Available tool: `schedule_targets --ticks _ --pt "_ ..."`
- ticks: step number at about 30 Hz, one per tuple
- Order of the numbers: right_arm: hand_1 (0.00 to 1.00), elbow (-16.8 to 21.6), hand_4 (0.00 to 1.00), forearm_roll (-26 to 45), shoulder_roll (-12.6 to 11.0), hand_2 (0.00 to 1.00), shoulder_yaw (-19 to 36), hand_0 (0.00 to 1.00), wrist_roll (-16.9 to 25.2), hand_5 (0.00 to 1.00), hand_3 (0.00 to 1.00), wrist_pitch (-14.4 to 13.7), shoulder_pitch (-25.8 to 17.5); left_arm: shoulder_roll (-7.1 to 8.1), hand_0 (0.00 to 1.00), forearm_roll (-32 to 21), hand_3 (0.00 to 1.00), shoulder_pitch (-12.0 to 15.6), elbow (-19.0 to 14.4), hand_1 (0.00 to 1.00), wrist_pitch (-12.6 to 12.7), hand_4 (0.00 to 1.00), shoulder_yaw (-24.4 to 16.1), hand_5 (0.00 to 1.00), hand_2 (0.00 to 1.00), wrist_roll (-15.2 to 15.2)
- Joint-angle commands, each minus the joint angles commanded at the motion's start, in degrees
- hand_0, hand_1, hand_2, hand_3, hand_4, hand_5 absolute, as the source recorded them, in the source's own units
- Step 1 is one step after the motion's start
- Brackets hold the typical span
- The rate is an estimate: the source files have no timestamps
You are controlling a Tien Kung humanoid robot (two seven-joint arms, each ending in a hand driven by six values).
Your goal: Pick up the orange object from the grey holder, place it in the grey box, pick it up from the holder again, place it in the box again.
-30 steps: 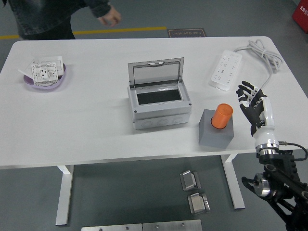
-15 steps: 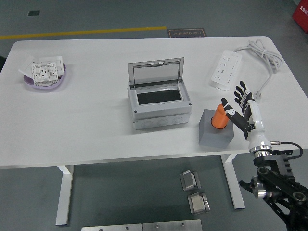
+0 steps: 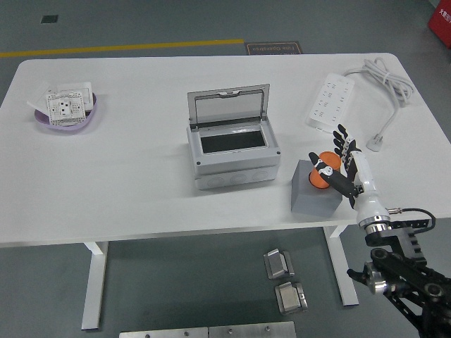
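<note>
Right robot hand (image 3: 337,163) wraps spread fingers around the orange cylindrical object (image 3: 325,170). Object sits in grey block holder (image 3: 314,196); grip closure unclear.

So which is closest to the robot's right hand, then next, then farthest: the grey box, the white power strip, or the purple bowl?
From the right hand, head view:
1. White power strip, behind it.
2. Grey box with open lid, to its left.
3. Purple bowl, far left corner.

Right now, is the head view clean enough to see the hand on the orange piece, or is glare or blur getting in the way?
Head view: even, soft light, no glare on the white table; orange object sharp but partly hidden by the right hand; the grey box interior is dark, only faint shadows.
</note>
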Motion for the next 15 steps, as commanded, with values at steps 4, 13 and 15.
schedule_targets --ticks 4,13,15 --pt "0.998 -0.2 0.877 0.9 -0.1 0.998 -0.8 0.978 0.2 0.370 0.998 0.6 0.3 0.29 0.660 -0.2 0.644 -0.2 0.1 0.657 0.0 0.626 0.3 0.436 0.615 0.0" --pt "0.970 -1.0 0.881 1.6 -0.5 0.966 -2.2 0.949 0.0 0.439 0.998 1.2 1.0 0.29 0.660 -0.1 0.644 -0.4 0.0 0.657 0.0 0.625 0.3 0.434 0.615 0.0" --pt "0.945 -1.0 0.883 1.5 -0.6 0.951 -2.4 0.914 -0.2 0.443 0.998 1.2 1.1 0.24 0.660 -0.1 0.644 -0.4 0.0 0.657 0.0 0.624 0.2 0.434 0.615 0.0"
